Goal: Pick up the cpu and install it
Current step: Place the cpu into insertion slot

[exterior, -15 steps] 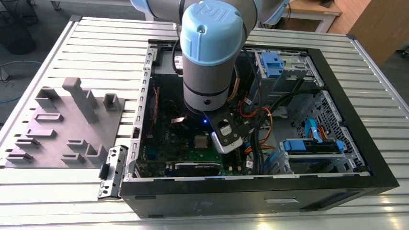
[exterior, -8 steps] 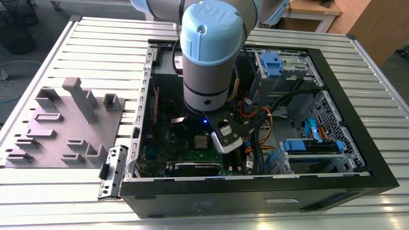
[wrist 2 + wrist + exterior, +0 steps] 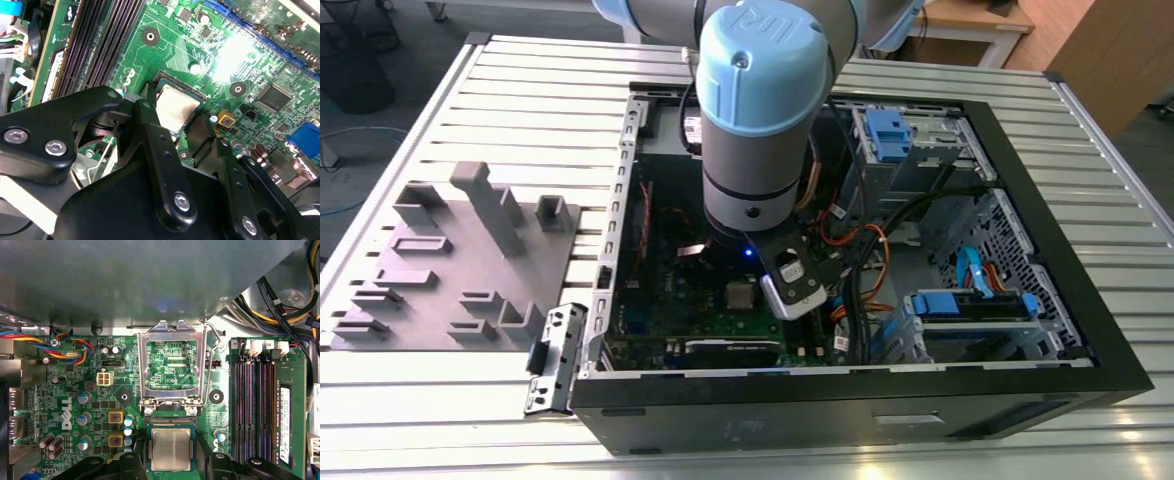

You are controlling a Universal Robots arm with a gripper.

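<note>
One cpu (image 3: 171,449) lies flat in its seat on the motherboard (image 3: 131,401), straddled closely by the gripper (image 3: 171,460); whether it is clamped or released cannot be told. Just beyond the gripper, the socket frame (image 3: 172,330) stands hinged open, presumably to admit the chip.

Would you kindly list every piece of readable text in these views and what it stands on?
White maker's logo on the motherboard: a brand mark, left unquoted.
Fine white lettering seen through the socket frame: too small to read.
Sticker on the memory module: too small to read.
The cpu: no legible print.
</note>
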